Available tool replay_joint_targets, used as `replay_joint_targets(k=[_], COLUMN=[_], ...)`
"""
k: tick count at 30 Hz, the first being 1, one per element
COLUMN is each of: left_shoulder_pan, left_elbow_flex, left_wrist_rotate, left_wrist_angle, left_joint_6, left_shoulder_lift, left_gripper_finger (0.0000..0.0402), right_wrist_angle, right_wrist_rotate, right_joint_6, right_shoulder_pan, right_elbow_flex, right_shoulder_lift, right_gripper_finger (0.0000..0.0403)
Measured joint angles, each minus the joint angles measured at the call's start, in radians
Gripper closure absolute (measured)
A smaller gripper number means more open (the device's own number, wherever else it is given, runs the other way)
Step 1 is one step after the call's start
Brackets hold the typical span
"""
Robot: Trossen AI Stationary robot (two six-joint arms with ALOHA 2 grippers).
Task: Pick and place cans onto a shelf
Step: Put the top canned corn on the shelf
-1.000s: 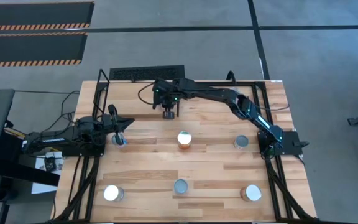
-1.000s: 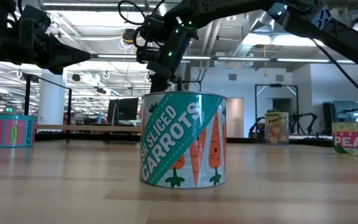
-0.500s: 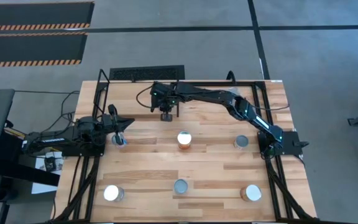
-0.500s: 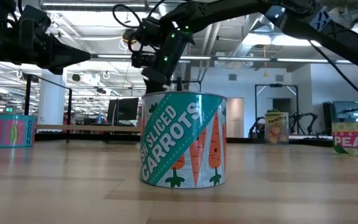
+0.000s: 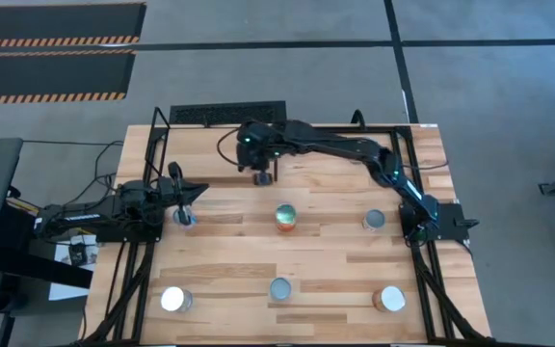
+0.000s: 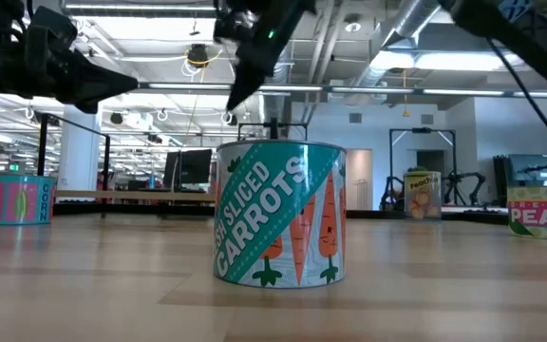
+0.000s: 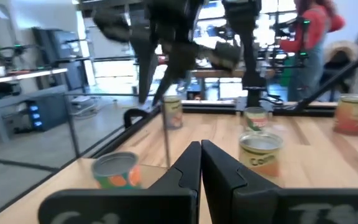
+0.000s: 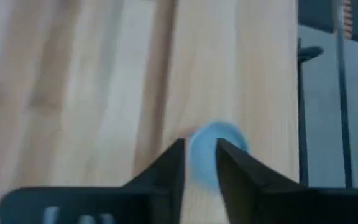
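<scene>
My right gripper (image 5: 263, 176) hangs high over the far left part of the table, its fingers a little apart (image 8: 199, 149). Below and beyond them a can with a blue-grey round top (image 8: 225, 134) stands on the wood. The left wrist view shows that can (image 7: 173, 113) under the right arm. My left gripper (image 5: 183, 206) is shut (image 7: 200, 149) and waits at the table's left, beside a silvery-topped can (image 5: 183, 220). More cans stand upright on the tabletop: one in the middle (image 5: 285, 216) and one to the right (image 5: 374, 221). No small shelf board shows plainly.
Three cans stand along the near edge, at the left (image 5: 173, 300), in the middle (image 5: 279, 288) and at the right (image 5: 389, 300). The middle one is the carrots can (image 6: 278, 228) close to the low camera. A black rod frame (image 5: 157, 145) rims the table. A dark slatted panel (image 5: 227, 114) lies past the far edge.
My right gripper has risen: in the low view it stood just above the carrots can's top, and now it is higher, partly out of the picture. In the high view it stays over almost the same spot.
</scene>
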State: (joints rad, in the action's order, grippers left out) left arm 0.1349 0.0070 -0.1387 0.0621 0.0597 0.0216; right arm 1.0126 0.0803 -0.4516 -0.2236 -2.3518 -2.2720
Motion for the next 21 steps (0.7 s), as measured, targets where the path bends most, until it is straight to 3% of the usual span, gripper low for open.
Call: replay_joint_targets(k=[4, 9, 15, 21], left_shoulder_pan=[0.0, 0.0, 0.0, 0.0], left_elbow_flex=[0.0, 0.0, 0.0, 0.007], left_wrist_rotate=[0.07, 0.073, 0.073, 0.073], left_wrist_angle=[0.024, 0.035, 0.053, 0.063], left_joint_6=[-0.007, -0.02, -0.018, -0.018], left_shoulder_lift=[0.004, 0.025, 0.075, 0.123], left_gripper_finger=[0.0401, 0.0401, 0.0401, 0.0401], right_wrist_angle=[0.134, 0.117, -0.333, -0.882], right_wrist_rotate=[-0.038, -0.17, -0.266, -0.266], right_joint_6=[0.001, 0.036, 0.06, 0.157], right_shoulder_pan=[0.026, 0.031, 0.062, 0.114], right_elbow_flex=[0.0, 0.128, 0.567, 1.052], right_shoulder_lift=[0.076, 0.191, 0.396, 0.622], right_gripper_finger=[0.0391, 0.0396, 0.0399, 0.0399])
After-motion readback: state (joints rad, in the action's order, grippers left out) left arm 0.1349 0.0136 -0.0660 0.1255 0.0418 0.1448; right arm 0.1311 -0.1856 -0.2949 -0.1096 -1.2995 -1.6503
